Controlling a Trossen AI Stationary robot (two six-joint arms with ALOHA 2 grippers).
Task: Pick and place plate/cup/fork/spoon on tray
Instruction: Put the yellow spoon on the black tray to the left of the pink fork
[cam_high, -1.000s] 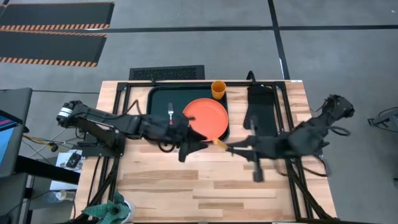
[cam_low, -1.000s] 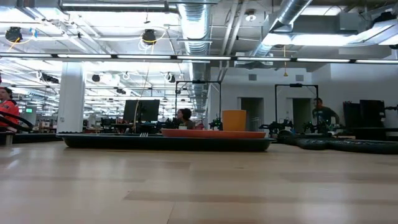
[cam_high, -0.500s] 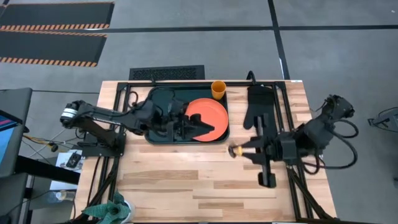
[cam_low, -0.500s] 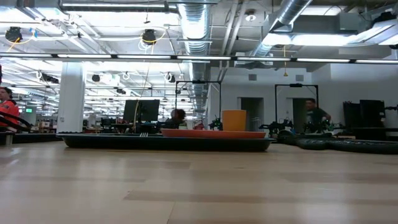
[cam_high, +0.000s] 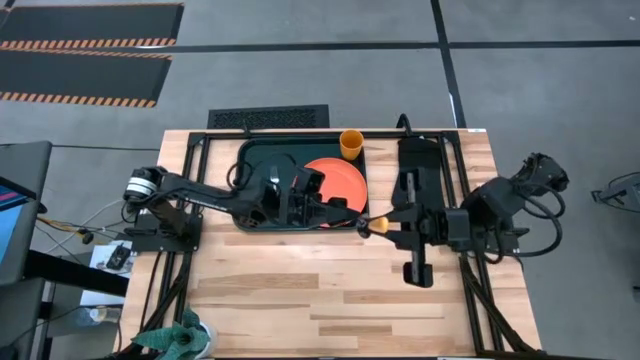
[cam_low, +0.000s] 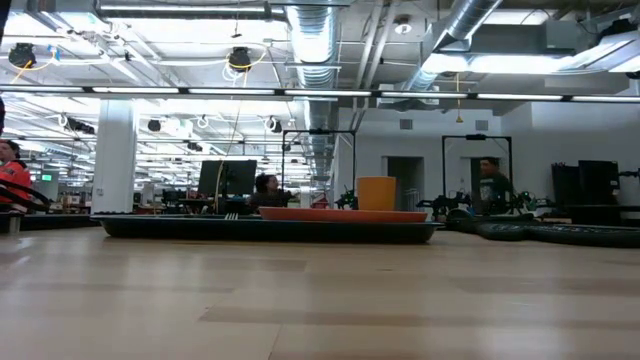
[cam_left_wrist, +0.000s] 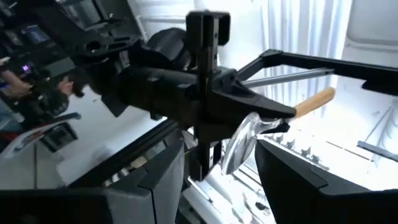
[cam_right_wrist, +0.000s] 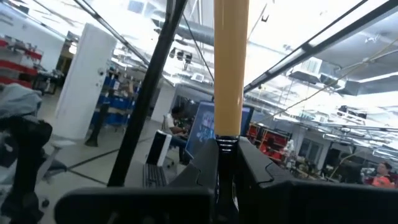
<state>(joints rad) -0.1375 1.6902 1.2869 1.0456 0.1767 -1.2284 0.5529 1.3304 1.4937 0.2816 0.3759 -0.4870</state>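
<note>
**Spoon is up in the air, one item I can't find**

Since the spoon (cam_high: 377, 224) is the only piece not yet down, that's where the action is. The right gripper (cam_high: 388, 226) is clamped on its metal neck, holding it in the air just off the near corner of the tray (cam_high: 250, 150) on the right arm's side. My guess is it's lined up to swing in over the rim.

The left gripper (cam_high: 345, 210) hangs above the tray's near edge with its fingers spread and nothing in them, facing the spoon. It could be set for a handover, or just waiting.

Further back, the plate (cam_high: 345, 178) lies flat inside the tray. The cup (cam_high: 351, 143) stands at the tray's far corner. A black oven mitt (cam_high: 415, 165) lies beside the tray.

Count: one tray, one plate, one cup, one spoon. I can't spot the fork, because the left arm covers that stretch of the tray.
</note>
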